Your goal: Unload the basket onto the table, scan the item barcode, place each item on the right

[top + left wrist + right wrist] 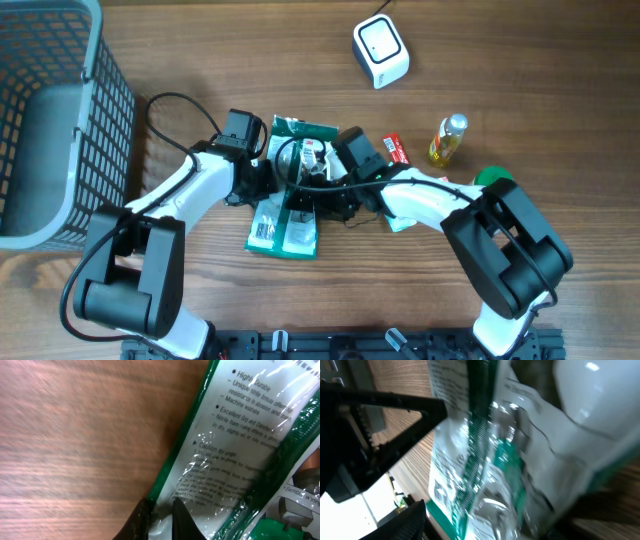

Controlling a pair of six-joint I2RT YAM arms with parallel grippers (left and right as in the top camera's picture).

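**While the left gripper (pixel 161 512) clamps the glove packet (pixel 285 225), the right gripper (pixel 432 457) stands open**

Where the two arms meet, near the middle of the wooden table (pixel 520 60), the green-and-white packet lies with its middle hidden under both grippers. In the left wrist view its clear film and small black print face the camera. The left fingers (pixel 181 521) are clenched on the packet's edge, with the film pinched between them. The right gripper comes in from the packet's three o'clock with its jaws spread wide. The film sits right at its fingertips, and whether it touches them cannot be told.

A small red box (pixel 394 148) lies at the packet's two o'clock, near the right arm. Just beyond it is a yellow bottle (pixel 448 140) standing upright. A green round thing (pixel 492 178) shows at three o'clock, partly hidden by the right arm. The white scanner (pixel 380 50) stands at one o'clock, well apart from the packet. A grey wire basket (pixel 60 120) fills the table's edge at nine to ten o'clock.
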